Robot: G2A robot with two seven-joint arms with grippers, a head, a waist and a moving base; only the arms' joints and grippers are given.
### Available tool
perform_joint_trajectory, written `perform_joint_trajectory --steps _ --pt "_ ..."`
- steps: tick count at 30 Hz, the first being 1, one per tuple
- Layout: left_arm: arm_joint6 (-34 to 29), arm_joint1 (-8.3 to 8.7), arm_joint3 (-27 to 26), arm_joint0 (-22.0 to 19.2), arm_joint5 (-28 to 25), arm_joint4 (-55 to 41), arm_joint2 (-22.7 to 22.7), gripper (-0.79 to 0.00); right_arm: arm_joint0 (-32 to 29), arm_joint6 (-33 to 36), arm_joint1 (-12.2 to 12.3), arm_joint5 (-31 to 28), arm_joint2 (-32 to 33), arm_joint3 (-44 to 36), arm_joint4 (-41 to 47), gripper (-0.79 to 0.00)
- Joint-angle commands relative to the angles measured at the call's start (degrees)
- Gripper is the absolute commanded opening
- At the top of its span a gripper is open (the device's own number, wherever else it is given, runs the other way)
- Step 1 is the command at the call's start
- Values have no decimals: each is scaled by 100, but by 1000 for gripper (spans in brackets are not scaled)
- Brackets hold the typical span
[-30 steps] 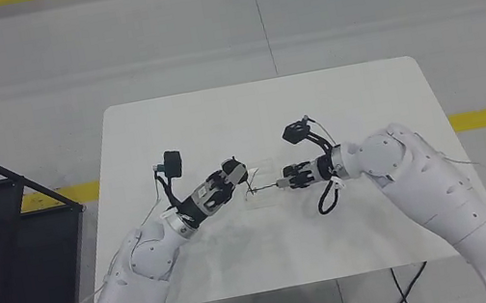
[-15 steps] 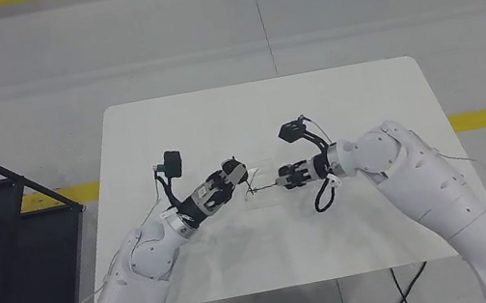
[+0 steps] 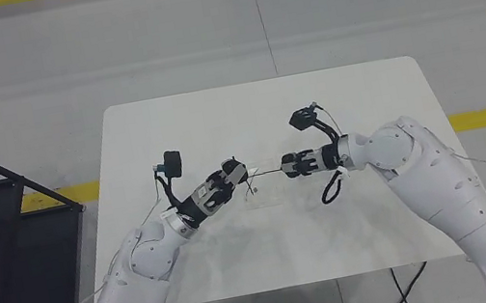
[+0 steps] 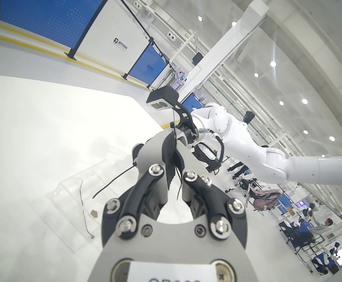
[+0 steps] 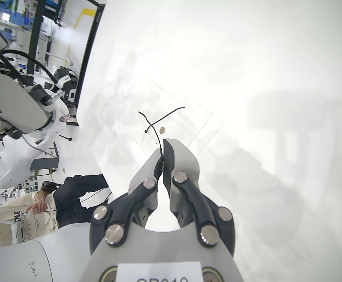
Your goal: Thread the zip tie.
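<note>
A thin black zip tie [image 3: 267, 174] stretches between the two grippers above the white table [image 3: 333, 106]. My left gripper [image 3: 237, 174] is shut on a black zip tie strap [image 4: 178, 187] that passes between its pads, with a short end sticking out past the fingertips; its own view shows the same grip [image 4: 173, 138]. Opposite it, my right gripper [image 3: 287, 167] is shut on a black strap [image 5: 157, 136] whose free end curves away over the table, with the grip seen close up [image 5: 163, 148]. I cannot tell whether both hold the same tie.
A clear flat tray [image 3: 266, 196] lies on the table under the grippers. On it rests another black zip tie [image 4: 112, 179], which the right wrist view shows as a loose tie [image 5: 168, 113] crossing behind the held strap. A black frame stands left of the table.
My right gripper first slid toward the left gripper, then drew back and a little farther from me. The left arm stayed where it was.
</note>
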Motion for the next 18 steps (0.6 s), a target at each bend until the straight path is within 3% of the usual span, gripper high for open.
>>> perform_joint_trajectory --steps 1,9,12,18 --pt "174 -4 -53 38 97 56 -36 -785 -187 8 87 15 223 -244 -77 -785" --pt "930 -22 -114 171 286 800 -140 -785 -1122 -126 401 39 1198 -1395 -21 -785" --pt "970 -18 -114 229 246 959 -139 -785 -1418 -183 470 -417 1491 -1749 319 -785" --pt "970 -18 -114 229 246 959 -139 -785 -1418 -183 470 -417 1491 -1749 319 -785"
